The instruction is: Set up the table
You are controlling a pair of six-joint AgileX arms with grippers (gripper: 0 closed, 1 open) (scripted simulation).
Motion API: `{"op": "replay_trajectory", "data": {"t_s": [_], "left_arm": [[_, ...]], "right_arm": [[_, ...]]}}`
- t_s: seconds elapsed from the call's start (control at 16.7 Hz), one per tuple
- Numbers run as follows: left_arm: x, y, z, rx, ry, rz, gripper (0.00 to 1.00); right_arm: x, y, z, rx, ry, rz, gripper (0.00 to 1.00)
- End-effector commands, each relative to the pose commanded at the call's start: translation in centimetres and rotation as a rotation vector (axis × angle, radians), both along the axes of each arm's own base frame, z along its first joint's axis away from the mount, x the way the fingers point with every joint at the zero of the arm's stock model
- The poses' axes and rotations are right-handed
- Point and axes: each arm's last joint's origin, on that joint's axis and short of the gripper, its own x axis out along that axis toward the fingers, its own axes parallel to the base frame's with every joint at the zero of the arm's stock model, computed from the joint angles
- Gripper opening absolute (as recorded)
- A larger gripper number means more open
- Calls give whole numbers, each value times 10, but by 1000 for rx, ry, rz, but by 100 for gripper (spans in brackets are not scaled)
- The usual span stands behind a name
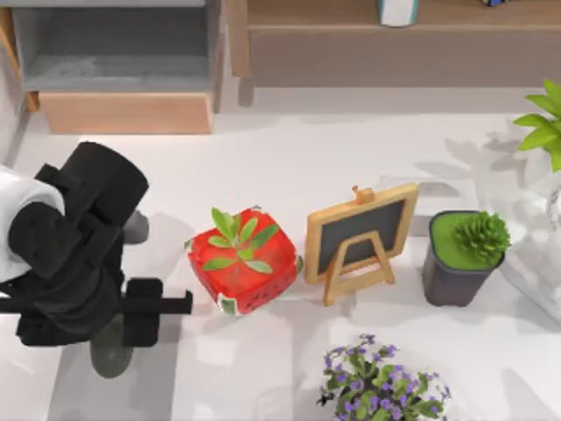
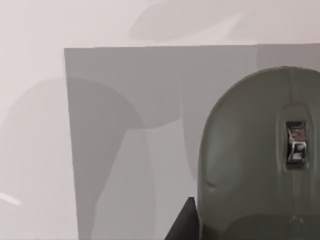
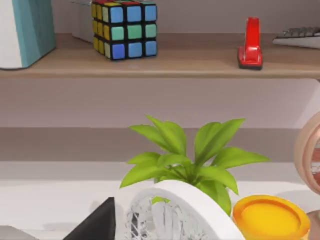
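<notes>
White table [image 1: 289, 158] spans the top view. Left gripper [image 1: 114, 303] sits low at left edge, holding grey mouse [image 2: 260, 160] over grey pad [image 2: 125, 125]; can't tell finger gap. Open surface twd shelf; strawberry pot [image 1: 244, 263] just beside, rt.

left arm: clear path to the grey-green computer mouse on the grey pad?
Yes. The left gripper already holds the grey-green computer mouse over the grey rectangular pad; the strawberry-shaped planter stands clear.

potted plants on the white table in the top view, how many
4: red strawberry-shaped pot centre, dark pot with succulent right, purple-flowered plant at the bottom edge, leafy green plant at the right edge; others may be cropped.
</notes>
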Motion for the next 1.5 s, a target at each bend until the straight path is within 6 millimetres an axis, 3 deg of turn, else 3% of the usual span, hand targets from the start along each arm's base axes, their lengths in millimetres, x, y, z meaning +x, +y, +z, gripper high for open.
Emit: {"op": "replay_trajectory", "data": {"t_s": [0.66,1.2,1.5], "left_arm": [[5,-3,8,-27,-58,1,0],[-5,2,-23,31,67,-1,0],[-6,2,-26,36,77,-1,0]], "right_arm": [[0,0,0,0,0,0,100],[0,0,0,0,0,0,100],[0,0,0,0,0,0,100]]}}
